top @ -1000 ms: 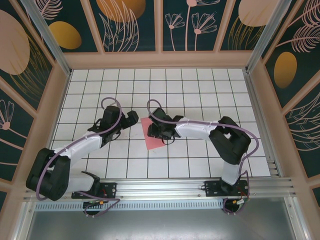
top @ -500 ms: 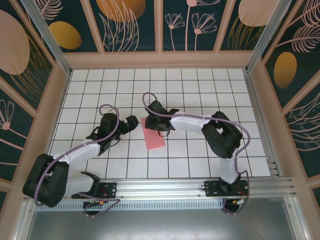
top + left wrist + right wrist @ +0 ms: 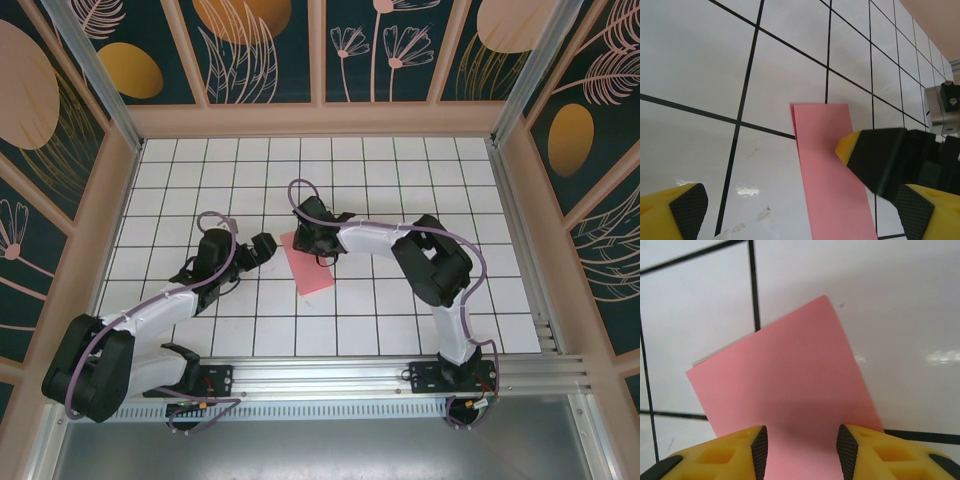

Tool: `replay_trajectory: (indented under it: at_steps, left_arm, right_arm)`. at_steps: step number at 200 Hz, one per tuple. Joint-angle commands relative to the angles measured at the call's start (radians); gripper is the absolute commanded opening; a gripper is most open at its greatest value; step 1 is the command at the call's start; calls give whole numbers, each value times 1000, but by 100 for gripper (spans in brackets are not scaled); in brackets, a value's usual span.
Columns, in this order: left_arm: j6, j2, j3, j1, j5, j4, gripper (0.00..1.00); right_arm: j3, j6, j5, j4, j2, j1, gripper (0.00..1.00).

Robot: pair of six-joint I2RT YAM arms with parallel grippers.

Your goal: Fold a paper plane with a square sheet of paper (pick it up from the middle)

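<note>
Paper (image 3: 313, 273) lengthwise near-far, slightly tilted

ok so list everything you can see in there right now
sheet of paper: one, salmon pink, lying flat near the middle of the table, showing as a narrow rectangle
table: one, white tiles with black grid lines, filling the floor of the enclosure
wall panels: several, dark teal with gold and pink plant prints, on the left, far and right sides
metal rail: one, silver, along the near edge under the arm bases
left gripper: one, black with yellow fingers, open, just left of the paper
right gripper: one, black with yellow fingers, open, over the paper's far end
</note>
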Motion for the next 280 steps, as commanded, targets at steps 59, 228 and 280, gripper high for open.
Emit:
replay_trajectory:
  at_steps: [59,228,280]
  left_arm:
    - [9,28,-14,7,140,51,97]
    - [-62,110,-32,1,302,92,78]
    - [-66,137,-23,-25,304,73,72]
  right_arm:
    - [-62,87,118,-92,-151,26,50]
    - [-195,69,-68,-1,-251,66,47]
    - [-104,-31,-4,-53,-166,-18,43]
